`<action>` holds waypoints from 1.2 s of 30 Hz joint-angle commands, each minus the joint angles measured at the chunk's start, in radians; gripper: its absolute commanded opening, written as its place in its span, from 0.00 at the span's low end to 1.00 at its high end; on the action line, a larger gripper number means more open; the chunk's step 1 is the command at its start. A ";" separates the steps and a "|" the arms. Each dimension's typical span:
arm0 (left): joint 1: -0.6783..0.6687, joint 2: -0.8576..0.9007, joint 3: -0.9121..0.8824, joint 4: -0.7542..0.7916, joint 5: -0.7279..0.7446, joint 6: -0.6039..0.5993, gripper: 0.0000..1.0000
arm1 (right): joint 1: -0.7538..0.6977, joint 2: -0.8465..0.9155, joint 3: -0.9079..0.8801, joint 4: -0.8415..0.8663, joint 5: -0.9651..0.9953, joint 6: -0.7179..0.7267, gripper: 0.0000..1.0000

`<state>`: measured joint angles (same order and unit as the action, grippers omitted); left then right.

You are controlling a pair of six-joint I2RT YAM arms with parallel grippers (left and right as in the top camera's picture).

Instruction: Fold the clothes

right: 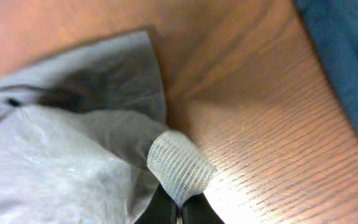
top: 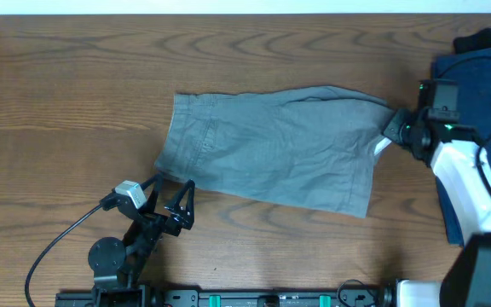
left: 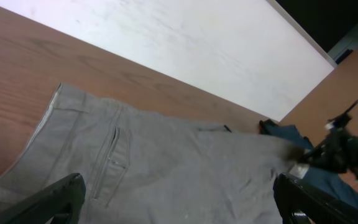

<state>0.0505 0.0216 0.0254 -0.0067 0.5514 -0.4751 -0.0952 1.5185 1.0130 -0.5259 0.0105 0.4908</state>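
Note:
The clothes, a pair of grey-khaki shorts [top: 271, 145], lie spread flat in the middle of the wooden table, waistband to the left. My left gripper [top: 174, 184] stands open at the shorts' near-left corner, and in its wrist view the fabric [left: 166, 168] lies between the wide-apart fingers [left: 64, 196]. My right gripper [top: 392, 135] is at the shorts' right end. It is shut [right: 180, 213] on a fold of grey cloth [right: 55, 155] together with a strip of white mesh lining [right: 176, 163], which is drawn up slightly off the table.
A dark blue garment [top: 476, 77] lies at the table's right edge, under and behind my right arm [top: 463, 179]; it also shows in the right wrist view [right: 347, 56]. A pale wall edge borders the far side of the table [left: 197, 50].

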 commanded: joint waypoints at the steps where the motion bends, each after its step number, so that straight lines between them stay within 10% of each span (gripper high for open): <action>1: 0.005 -0.011 -0.021 -0.034 0.018 -0.009 0.98 | -0.003 -0.068 0.021 -0.005 0.006 0.002 0.01; 29: 0.005 -0.011 -0.021 -0.034 0.018 -0.009 0.98 | 0.011 0.157 0.020 0.346 -0.040 -0.038 0.04; 31: 0.005 -0.011 -0.021 -0.034 0.018 -0.009 0.98 | 0.011 0.180 0.020 0.365 -0.036 -0.044 0.29; 34: 0.005 -0.011 -0.021 -0.034 0.018 -0.009 0.98 | 0.010 0.191 0.020 0.363 -0.029 -0.045 0.99; 36: 0.005 -0.011 -0.021 -0.034 0.018 -0.009 0.98 | 0.008 0.185 0.021 0.352 -0.026 -0.048 0.99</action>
<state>0.0505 0.0216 0.0254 -0.0067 0.5514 -0.4751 -0.0940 1.7065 1.0149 -0.1688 -0.0372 0.4622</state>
